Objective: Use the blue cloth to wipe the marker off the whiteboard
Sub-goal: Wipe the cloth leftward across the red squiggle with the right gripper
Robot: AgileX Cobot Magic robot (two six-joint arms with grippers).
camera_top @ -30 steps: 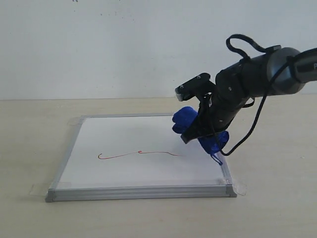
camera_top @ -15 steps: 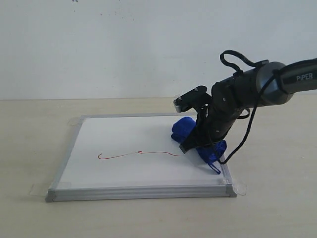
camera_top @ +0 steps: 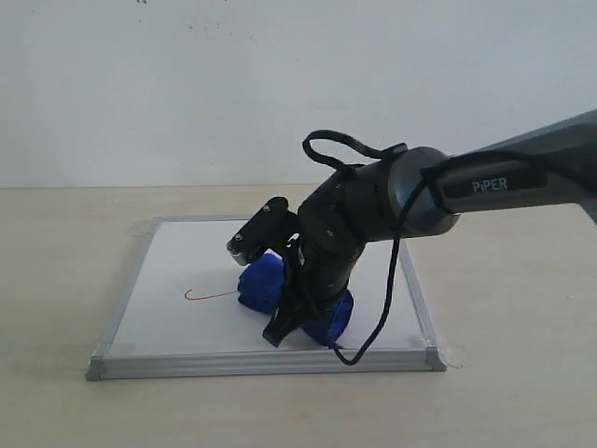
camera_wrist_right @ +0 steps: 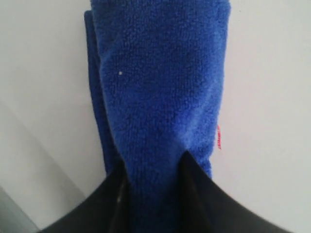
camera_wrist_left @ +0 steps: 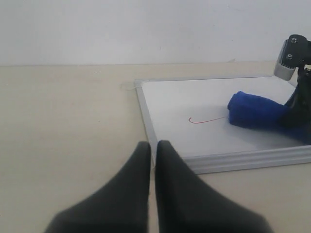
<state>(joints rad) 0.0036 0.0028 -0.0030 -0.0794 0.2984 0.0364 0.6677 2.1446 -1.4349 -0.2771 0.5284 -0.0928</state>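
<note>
1. at the centre of the exterior frame, the right end effector [camera_top: 283,329] points down onto the whiteboard [camera_top: 177,261]. its two dark fingers stand partly apart and are clamped on the blue cloth [camera_top: 261,283].
2. the cloth is bunched into a thick roll. one end sticks out to the left of the fingers and the other bulges at their right. it rests on the white surface near the board's front edge, in the lower centre of the frame.
3. the right wrist view shows the cloth filling the whole gap between the fingers and lying on the board, with a tiny red trace just beside its edge.
4. the marker line [camera_top: 210,295] shows as a short red stroke with a small hook at its left end, left of centre in the exterior frame. its right end runs up to the cloth's edge.
5. the whiteboard lies flat on the pale desk [camera_top: 56,280], with a silver frame all round and clear tape tabs [camera_top: 452,356] at its corners.
6. the right arm [camera_top: 485,187] comes in from the right edge of the frame and reaches across the board, with a black cable loop [camera_top: 331,147] above its wrist.
7. the left end effector [camera_wrist_left: 152,158] is outside the exterior frame. its own wrist view shows it over bare desk, near the board's frame but apart from it, with its fingers closed together and nothing between them.
8. a plain white wall [camera_top: 187,93] fills the upper part of the exterior frame.
</note>
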